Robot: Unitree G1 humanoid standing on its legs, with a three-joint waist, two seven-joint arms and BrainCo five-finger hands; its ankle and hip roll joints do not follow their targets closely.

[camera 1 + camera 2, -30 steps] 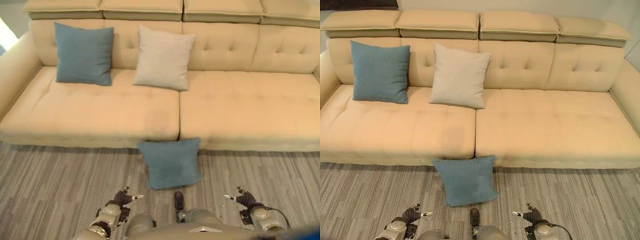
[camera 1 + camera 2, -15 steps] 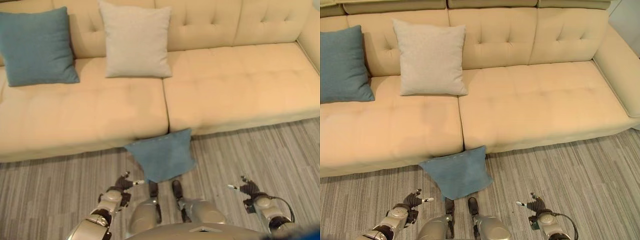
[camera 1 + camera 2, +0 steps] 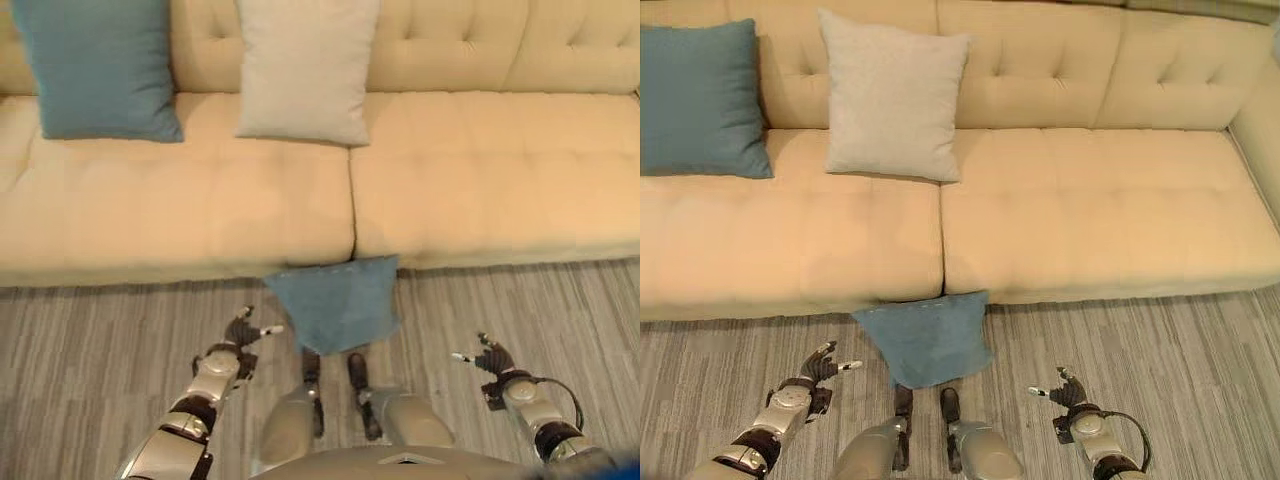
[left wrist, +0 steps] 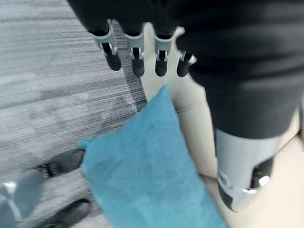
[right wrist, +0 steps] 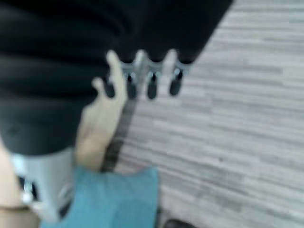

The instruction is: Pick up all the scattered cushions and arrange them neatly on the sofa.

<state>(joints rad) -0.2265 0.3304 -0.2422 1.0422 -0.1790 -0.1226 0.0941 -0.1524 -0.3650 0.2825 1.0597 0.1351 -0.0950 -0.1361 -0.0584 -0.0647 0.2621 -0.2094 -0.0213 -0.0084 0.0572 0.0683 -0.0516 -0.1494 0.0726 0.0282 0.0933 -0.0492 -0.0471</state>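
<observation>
Left eye view: blue floor cushion [image 3: 335, 305] looks soft and light; left hand [image 3: 238, 337] and right hand [image 3: 488, 362], fingers relaxed and empty, should squeeze its side edges.

This is a living room in a home or a mock-up of one. A long cream-coloured fabric sofa [image 3: 1070, 215] with a button-tufted backrest and two wide seat sections spans the scene. Square throw cushions lean upright against its back: a teal-blue fabric one [image 3: 700, 100] and a pale beige one [image 3: 892, 95] beside it (a second teal-blue cushion [image 3: 925, 340] lies on the floor against the sofa's front edge). The floor [image 3: 1200, 370] is grey striped carpet or wood-look planking.
</observation>
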